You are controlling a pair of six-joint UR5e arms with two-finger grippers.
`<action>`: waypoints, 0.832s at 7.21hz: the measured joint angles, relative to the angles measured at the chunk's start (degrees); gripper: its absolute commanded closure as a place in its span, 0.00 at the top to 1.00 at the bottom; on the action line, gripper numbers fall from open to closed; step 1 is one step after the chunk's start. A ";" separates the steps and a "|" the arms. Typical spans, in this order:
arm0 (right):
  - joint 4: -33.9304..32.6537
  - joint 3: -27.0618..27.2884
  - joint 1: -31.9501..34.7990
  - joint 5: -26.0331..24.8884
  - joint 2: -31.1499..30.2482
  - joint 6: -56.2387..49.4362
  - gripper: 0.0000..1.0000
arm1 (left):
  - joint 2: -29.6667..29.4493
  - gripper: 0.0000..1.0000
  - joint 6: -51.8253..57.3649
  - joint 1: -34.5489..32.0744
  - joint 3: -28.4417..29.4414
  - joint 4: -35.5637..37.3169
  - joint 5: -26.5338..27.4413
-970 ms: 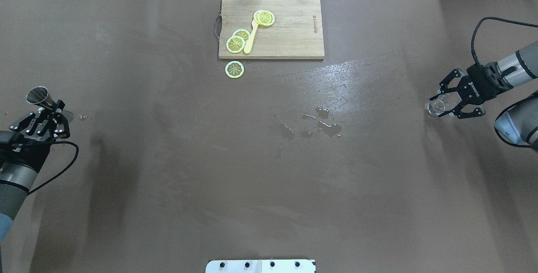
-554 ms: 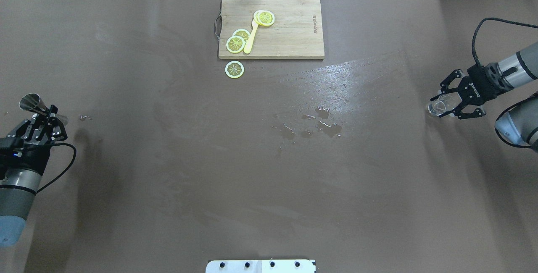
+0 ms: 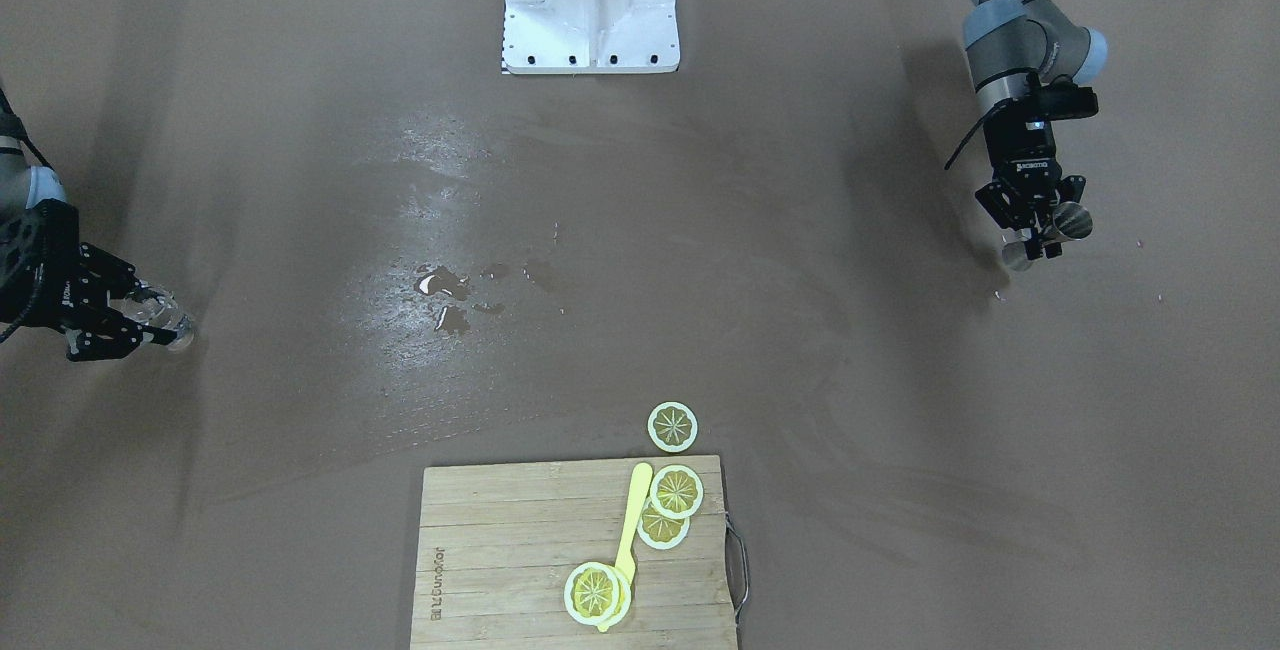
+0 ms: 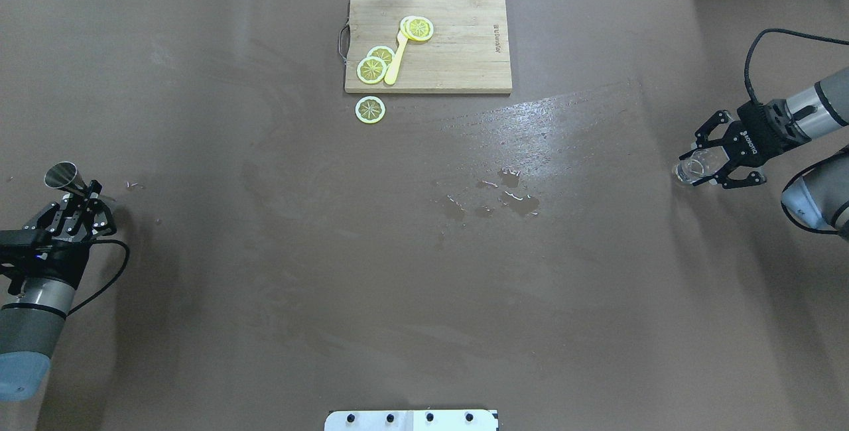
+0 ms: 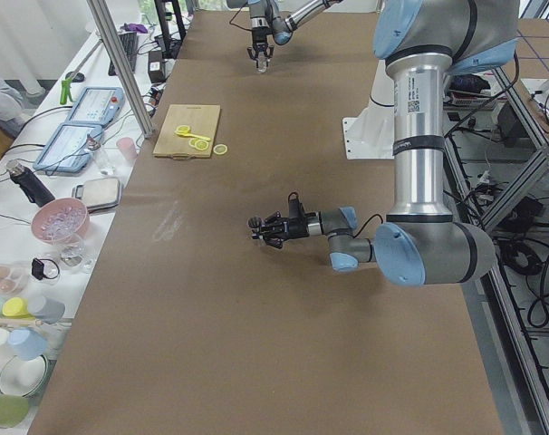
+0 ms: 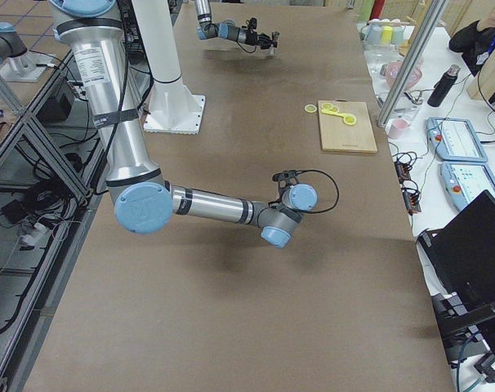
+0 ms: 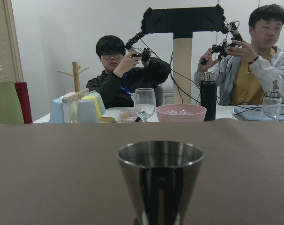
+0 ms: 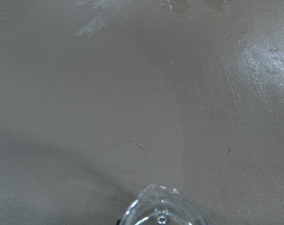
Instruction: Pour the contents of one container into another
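Light was bright and even, falling from overhead; the brown counter (image 4: 278, 298) showed a broad pale glare right of centre in the overhead view, where small puddles (image 4: 514, 200) glinted; soft, wide shadows lay beside both arms; the strip beyond the counter's far edge was washed out; the left wrist view was crisp on the steel jigger (image 7: 160, 180), which carried dark reflections; the right wrist view was soft and grainy, the clear tumbler (image 8: 163, 213) blurred and cropped at its lower edge.
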 measured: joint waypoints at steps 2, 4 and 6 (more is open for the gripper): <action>-0.06 -0.07 -0.03 0.15 0.00 0.04 0.79 | -0.05 0.99 -0.07 1.20 0.35 0.00 0.01; -0.10 -0.08 -0.03 0.51 0.00 0.10 0.93 | 0.00 0.99 -0.02 1.45 0.26 -0.08 0.16; -0.08 -0.09 -0.03 1.04 0.00 0.63 0.99 | 0.16 0.99 -0.05 1.61 -0.15 -0.20 0.59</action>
